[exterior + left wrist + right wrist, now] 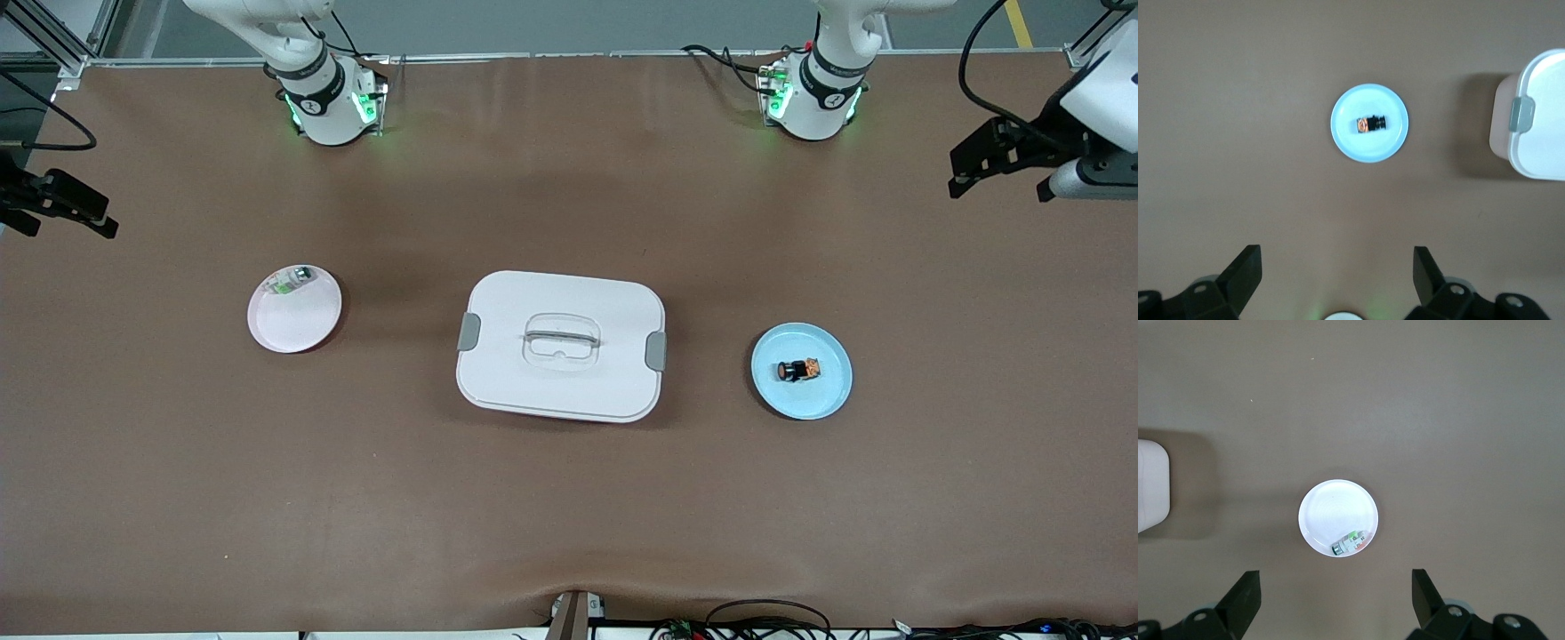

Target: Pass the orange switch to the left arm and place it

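Left gripper hangs high with fingers spread wide, nothing between them; directly under it on the table is the blue plate with the orange switch lying on its side in the middle. Looks staged for a straight drop onto the switch. Right gripper likewise wide and empty, over the pink plate, which carries a small white-and-green component at its rim. The box sits on the table between the two plates, lid on, so any hand-over probably has to go above or around it. The arms' bases show in the front view; both grippers sit at its edges, fingers in view. Switch cap colour is hard to read; only a sliver of box shows in either wrist view
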